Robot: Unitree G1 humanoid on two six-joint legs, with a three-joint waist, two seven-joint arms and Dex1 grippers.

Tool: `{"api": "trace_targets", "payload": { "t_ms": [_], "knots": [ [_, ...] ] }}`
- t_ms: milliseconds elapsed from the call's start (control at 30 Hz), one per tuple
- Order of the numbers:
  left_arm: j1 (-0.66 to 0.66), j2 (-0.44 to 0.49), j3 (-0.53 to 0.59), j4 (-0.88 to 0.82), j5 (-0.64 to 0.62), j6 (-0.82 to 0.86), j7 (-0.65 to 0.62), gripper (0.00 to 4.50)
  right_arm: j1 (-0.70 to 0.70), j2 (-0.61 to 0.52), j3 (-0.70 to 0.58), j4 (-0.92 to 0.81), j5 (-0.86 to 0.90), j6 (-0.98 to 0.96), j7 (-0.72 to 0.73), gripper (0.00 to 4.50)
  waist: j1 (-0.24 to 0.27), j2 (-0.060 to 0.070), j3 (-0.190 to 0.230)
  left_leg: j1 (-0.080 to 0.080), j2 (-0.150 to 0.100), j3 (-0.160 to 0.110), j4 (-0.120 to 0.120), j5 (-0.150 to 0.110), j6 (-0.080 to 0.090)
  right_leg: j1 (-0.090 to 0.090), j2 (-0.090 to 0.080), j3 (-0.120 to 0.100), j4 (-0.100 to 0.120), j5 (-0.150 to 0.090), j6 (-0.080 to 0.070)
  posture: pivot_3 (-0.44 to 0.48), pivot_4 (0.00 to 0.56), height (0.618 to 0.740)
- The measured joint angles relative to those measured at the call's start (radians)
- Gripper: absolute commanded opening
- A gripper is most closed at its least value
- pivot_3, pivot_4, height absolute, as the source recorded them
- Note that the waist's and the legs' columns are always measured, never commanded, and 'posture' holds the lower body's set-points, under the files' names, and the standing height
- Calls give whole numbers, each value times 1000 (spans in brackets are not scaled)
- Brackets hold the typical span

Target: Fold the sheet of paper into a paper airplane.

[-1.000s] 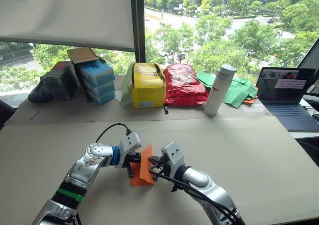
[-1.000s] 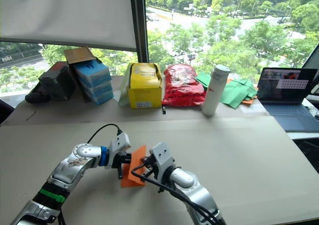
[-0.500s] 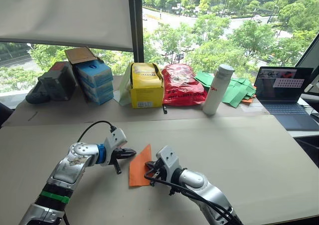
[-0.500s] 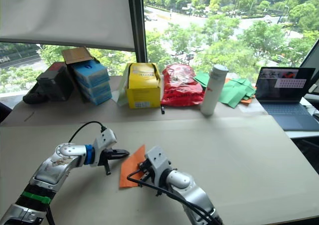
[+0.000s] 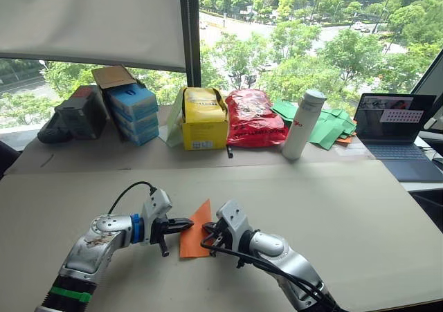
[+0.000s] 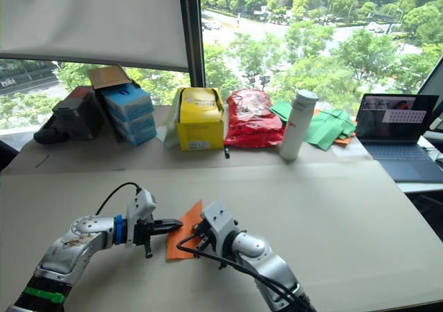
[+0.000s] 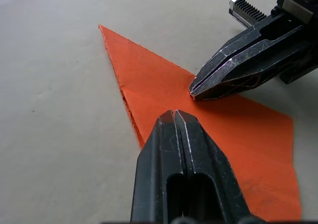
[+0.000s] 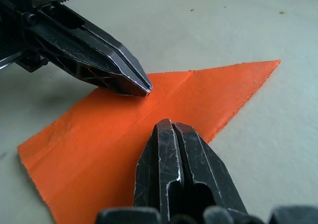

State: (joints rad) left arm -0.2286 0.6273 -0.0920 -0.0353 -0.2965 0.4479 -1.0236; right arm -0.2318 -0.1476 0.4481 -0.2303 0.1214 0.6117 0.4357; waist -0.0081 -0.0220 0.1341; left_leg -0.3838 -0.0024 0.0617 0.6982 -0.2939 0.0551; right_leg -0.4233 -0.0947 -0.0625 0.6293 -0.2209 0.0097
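2 closed, empty hands, left hand and right hand, tips on the flat paper airplane.

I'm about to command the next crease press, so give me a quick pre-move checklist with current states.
1. Orange paper lying flat on the table: ok.
2. Left gripper shut, tip over the paper: ok.
3. Right gripper shut, tip over the paper: ok.
4. Grippers apart from each other: ok.
5. Tips actually touching the paper: cannot tell.
6. Pointed nose formed: ok.
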Motion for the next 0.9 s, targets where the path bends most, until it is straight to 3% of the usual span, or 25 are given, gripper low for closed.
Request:
{"api": "trace_targets", "payload": {
  "t_ms": [233,900],
  "knots": [
    [-9,3,-50,21,65,-120,1,50,-56,-14,-1,48,-1,1,26,0,1,0,0,2,0,0,0,0,0,1,-1,0,0,0,0,0,150,740],
    [18,7,-59,0,72,-144,29,50,-299,56,-80,420,-25,-120,46,0,-5,2,-1,5,0,0,-2,0,0,2,-2,1,1,0,0,0,150,740]
  ]
}}
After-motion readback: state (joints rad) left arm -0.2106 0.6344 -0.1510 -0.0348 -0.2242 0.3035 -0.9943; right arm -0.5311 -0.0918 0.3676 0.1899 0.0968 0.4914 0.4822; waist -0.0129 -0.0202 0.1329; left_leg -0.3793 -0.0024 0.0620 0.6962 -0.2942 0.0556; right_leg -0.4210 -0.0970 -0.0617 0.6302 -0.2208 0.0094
